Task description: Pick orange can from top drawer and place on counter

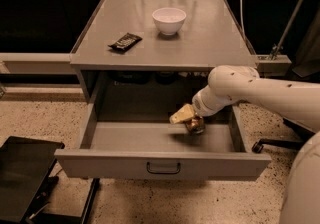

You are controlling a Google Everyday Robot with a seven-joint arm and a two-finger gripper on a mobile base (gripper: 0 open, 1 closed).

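The claw [186, 118] is hanging inside the right part of the open top drawer [130, 138]. The orange can [196, 126] is sitting on the drawer floor right at the claw's tip, just below and to its right. I cannot tell whether the claw is pinching the can. A white bowl [169, 20] and a dark wrapper [125, 42] are lying on the bench [210, 43].
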